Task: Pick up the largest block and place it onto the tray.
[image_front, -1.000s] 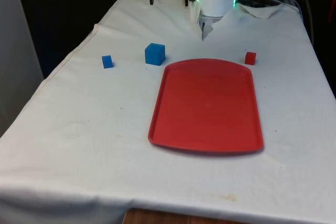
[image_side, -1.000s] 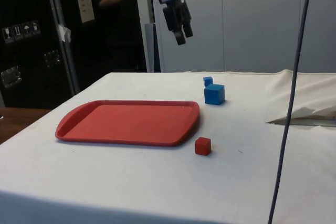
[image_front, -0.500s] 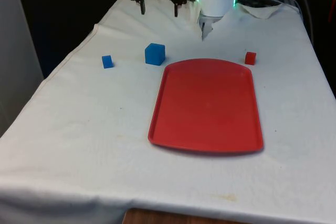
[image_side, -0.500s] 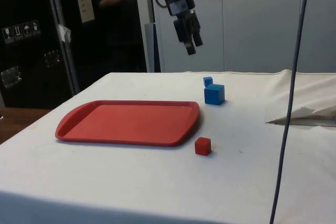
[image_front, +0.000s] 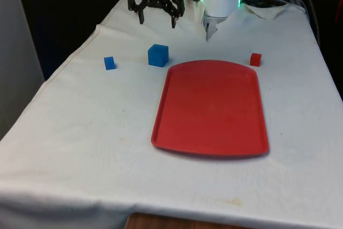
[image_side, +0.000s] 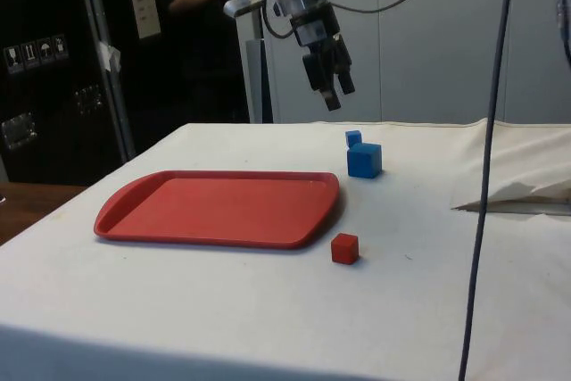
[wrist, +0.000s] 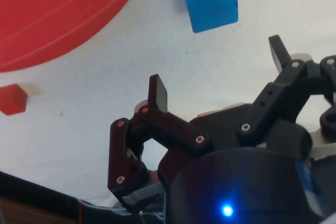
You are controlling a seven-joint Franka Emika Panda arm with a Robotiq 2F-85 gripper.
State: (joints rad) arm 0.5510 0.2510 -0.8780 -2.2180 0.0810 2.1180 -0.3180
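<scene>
Front view: the gripper [image_front: 157, 21] hangs in the air with its two fingers spread wide and nothing between them. The big blue block [image_front: 158, 55] sits on the white cloth [image_front: 80, 132] just under it, at 6 o'clock from the gripper. The red tray [image_front: 211, 108] lies beside the block, at its 4 o'clock. A small blue block [image_front: 109, 63] sits at the big block's 9 o'clock, and a small red block [image_front: 255, 59] at its 3 o'clock, past the tray's far corner.
</scene>
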